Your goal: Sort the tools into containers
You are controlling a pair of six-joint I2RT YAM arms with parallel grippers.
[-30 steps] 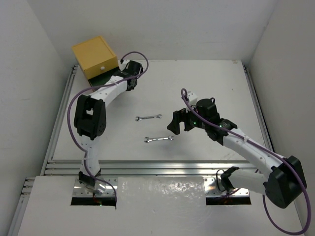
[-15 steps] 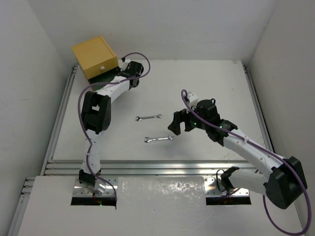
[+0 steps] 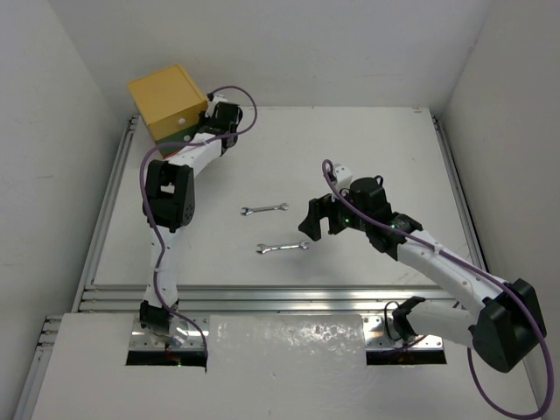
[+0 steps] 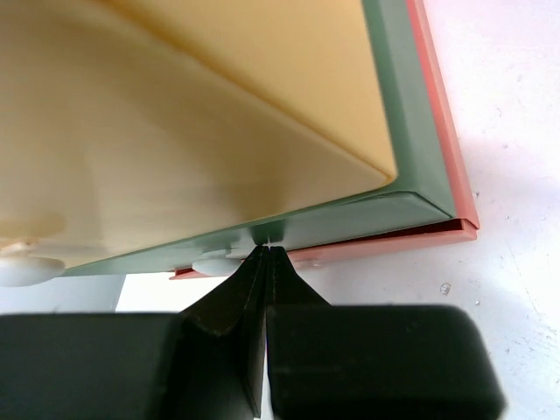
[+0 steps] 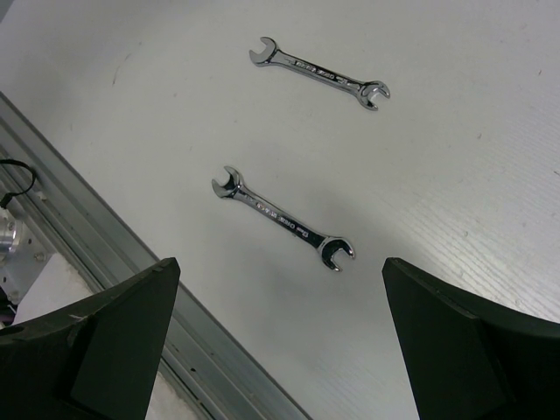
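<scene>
The stacked drawers (image 3: 169, 101) stand at the far left, yellow on top. In the left wrist view the yellow drawer (image 4: 201, 114) sits over the green drawer (image 4: 350, 219) and the orange-red drawer (image 4: 394, 241). My left gripper (image 4: 267, 251) is shut, its tips touching the green drawer's front edge, with a white knob (image 4: 214, 262) just to their left; it also shows in the top view (image 3: 201, 129). Two silver wrenches (image 3: 264, 209) (image 3: 282, 248) lie mid-table. My right gripper (image 3: 319, 219) hangs open and empty to the right of them, facing the nearer wrench (image 5: 282, 220) and the farther wrench (image 5: 319, 74).
Metal rails (image 3: 262, 297) run along the table's near edge and also show in the right wrist view (image 5: 105, 219). White walls close in the left, right and back sides. No other tools are in view.
My left gripper has moved left, closer against the drawer stack, and the arm's elbow has swung toward the far side. The right arm and both wrenches have not moved.
</scene>
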